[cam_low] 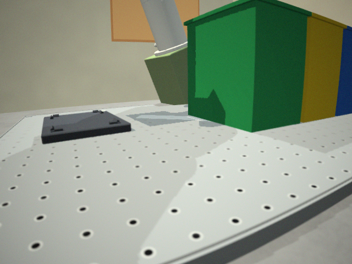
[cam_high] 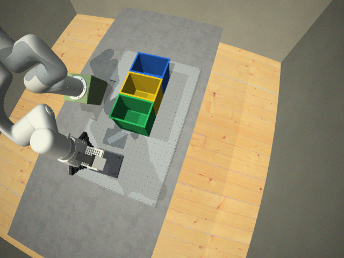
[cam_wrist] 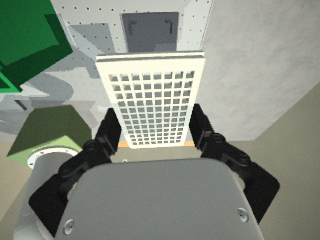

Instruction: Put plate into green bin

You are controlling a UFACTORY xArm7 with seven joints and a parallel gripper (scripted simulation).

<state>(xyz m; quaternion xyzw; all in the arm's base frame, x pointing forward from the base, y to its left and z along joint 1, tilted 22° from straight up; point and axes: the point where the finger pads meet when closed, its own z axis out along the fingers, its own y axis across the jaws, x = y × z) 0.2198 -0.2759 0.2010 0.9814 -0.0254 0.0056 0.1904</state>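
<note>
Plate point(cam_wrist: 152, 102), 1, clamped in the wide-spread tool point(cam_wrist: 156, 131) above 1 nest point(cam_wrist: 150, 31); 3 bins: green point(cam_high: 133, 114), yellow point(cam_high: 141, 86), blue point(cam_high: 150, 64).

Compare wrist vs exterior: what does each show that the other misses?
Wrist only: the white gridded 96-well plate clamped between the black gripper jaws, held above the board.
Exterior only: the yellow bin and blue bin lined up behind the green one; no plate or gripper in frame.
Both: the dark grey square plate nest, with no plate on it, the tall green bin, the olive arm pedestal and the perforated grey board.
</note>
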